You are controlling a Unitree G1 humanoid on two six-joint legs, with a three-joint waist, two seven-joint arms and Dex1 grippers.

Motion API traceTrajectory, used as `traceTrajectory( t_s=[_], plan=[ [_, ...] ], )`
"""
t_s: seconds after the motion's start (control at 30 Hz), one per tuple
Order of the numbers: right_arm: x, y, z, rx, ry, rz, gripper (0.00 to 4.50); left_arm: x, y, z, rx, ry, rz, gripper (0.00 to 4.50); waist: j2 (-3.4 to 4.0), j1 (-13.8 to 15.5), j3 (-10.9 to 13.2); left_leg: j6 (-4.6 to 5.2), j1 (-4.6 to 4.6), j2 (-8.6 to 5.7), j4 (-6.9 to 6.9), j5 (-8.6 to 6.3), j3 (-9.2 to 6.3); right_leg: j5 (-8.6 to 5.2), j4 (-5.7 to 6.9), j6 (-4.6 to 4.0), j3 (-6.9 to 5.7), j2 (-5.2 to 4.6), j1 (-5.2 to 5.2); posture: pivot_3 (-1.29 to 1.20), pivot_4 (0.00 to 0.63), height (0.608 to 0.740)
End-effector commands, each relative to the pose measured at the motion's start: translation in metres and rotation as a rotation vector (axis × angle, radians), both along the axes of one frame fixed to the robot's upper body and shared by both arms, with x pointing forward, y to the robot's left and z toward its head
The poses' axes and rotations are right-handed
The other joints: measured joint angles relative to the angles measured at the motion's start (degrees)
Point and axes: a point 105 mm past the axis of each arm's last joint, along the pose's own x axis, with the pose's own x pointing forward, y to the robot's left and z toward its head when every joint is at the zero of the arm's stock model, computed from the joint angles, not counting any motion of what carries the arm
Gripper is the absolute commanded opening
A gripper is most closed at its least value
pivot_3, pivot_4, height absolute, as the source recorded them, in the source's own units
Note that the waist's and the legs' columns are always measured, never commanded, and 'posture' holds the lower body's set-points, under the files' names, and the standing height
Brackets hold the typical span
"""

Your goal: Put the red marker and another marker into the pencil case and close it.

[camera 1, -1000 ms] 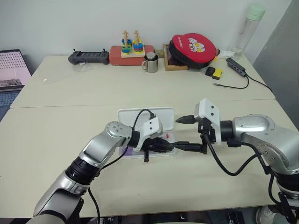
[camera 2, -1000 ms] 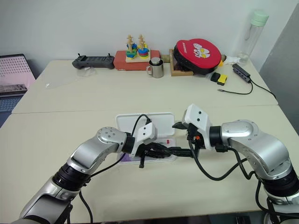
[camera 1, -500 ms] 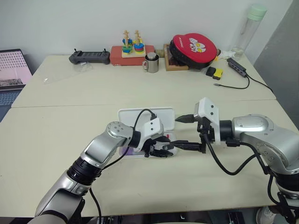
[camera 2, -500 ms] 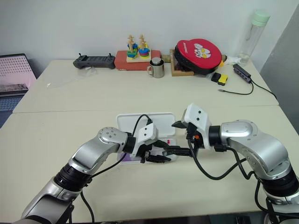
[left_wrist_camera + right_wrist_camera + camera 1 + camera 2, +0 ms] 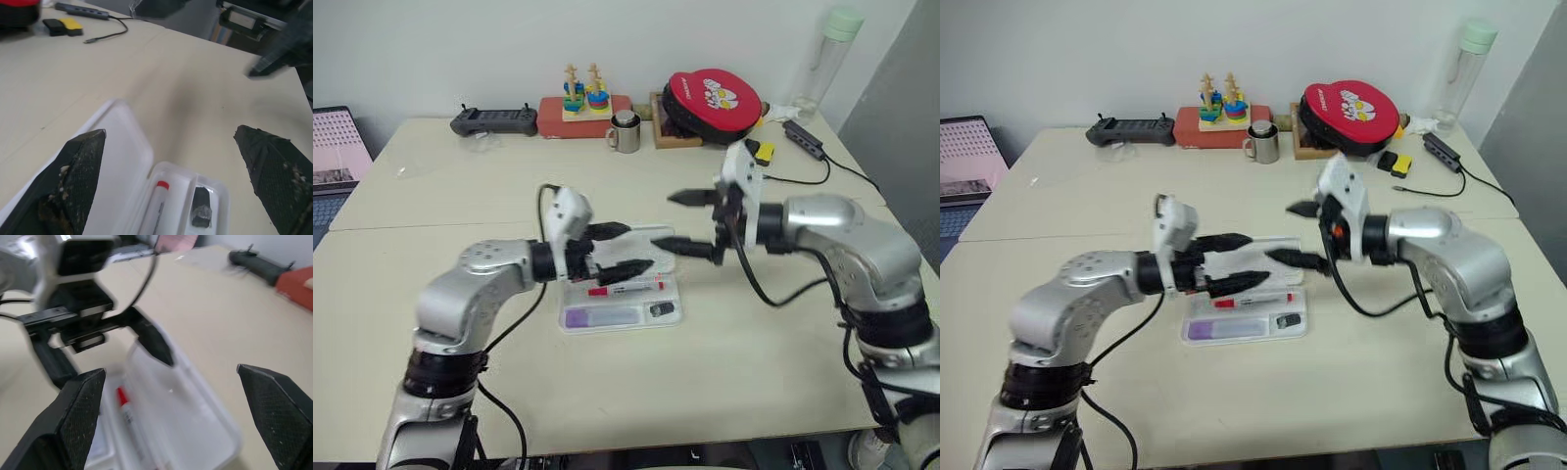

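We see the slim red-capped white marker (image 5: pixel 626 288) and the stubby purple marker (image 5: pixel 599 316) lying inside the flat white plastic pencil case (image 5: pixel 668 315). Both our left gripper (image 5: pixel 625 249) and right gripper (image 5: pixel 681 221) hover spread and empty; only closing the lid remains, we judge.

Bright even indoor light, soft shadows on table (image 5: pixel 724 362), wrist views motion-blurred

Your left gripper (image 5: pixel 619 249) and right gripper (image 5: pixel 688 222) both hang raised, fingers spread wide and empty, tips pointing toward each other, arms bent inward.
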Motion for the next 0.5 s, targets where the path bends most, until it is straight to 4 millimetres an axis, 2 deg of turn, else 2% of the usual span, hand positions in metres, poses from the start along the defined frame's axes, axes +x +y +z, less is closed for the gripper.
traceTrajectory(
  t_s=[0.03, 0.07, 0.1, 0.13, 0.23, 0.5],
  plan=[
    [0.049, -0.004, 0.004, -0.011, -0.006, -0.168, 4.5, -0.009, 0.035, 0.023, -0.012, -0.07, 0.138, 4.49, 0.0, 0.0, 0.0, 0.0, 0.02, -0.01, -0.01, 0.0, 0.02, 0.0, 0.02, 0.0, 0.01, 0.0, -0.01, 0.0, 0.15, 0.74],
    [0.055, -0.003, 0.002, -0.018, -0.003, -0.181, 4.5, -0.009, 0.04, 0.025, -0.019, -0.073, 0.161, 4.49, -0.01, 0.0, 0.0, 0.0, 0.03, 0.0, -0.01, 0.0, -0.03, 0.0, 0.03, -0.01, -0.02, 0.0, -0.01, 0.0, 0.15, 0.74],
    [0.063, 0.0, 0.001, -0.024, -0.003, -0.194, 4.14, -0.01, 0.049, 0.025, -0.026, -0.065, 0.188, 4.5, 0.0, 0.2, 0.0, 0.0, 0.02, 0.02, -0.02, 0.0, -0.01, 0.0, -0.01, -0.01, -0.01, 0.01, 0.0, 0.0, 0.15, 0.74],
    [0.068, 0.005, -0.002, -0.034, 0.0, -0.195, 4.09, -0.012, 0.056, 0.025, -0.023, -0.06, 0.209, 4.5, 0.0, 0.4, 0.0, 0.0, -0.02, -0.04, 0.0, 0.0, -0.09, 0.0, 0.02, -0.01, -0.06, -0.01, -0.01, 0.0, 0.15, 0.74],
    [0.078, 0.021, -0.012, -0.081, 0.013, -0.186, 3.23, -0.018, 0.074, 0.017, 0.012, -0.029, 0.25, 4.5, 0.01, 0.0, 0.0, 0.0, -0.02, -0.05, -0.02, 0.0, -0.02, 0.0, -0.02, -0.01, -0.05, -0.02, -0.02, 0.0, 0.15, 0.74],
    [0.079, 0.036, -0.039, -0.172, 0.04, -0.139, 1.11, -0.025, 0.084, 0.014, 0.021, -0.021, 0.257, 4.5, 0.05, -0.2, 0.0, -0.01, -0.03, -0.04, -0.08, 0.0, -0.09, 0.01, -0.03, -0.03, -0.06, -0.03, -0.03, 0.0, 0.15, 0.74]
  ],
)
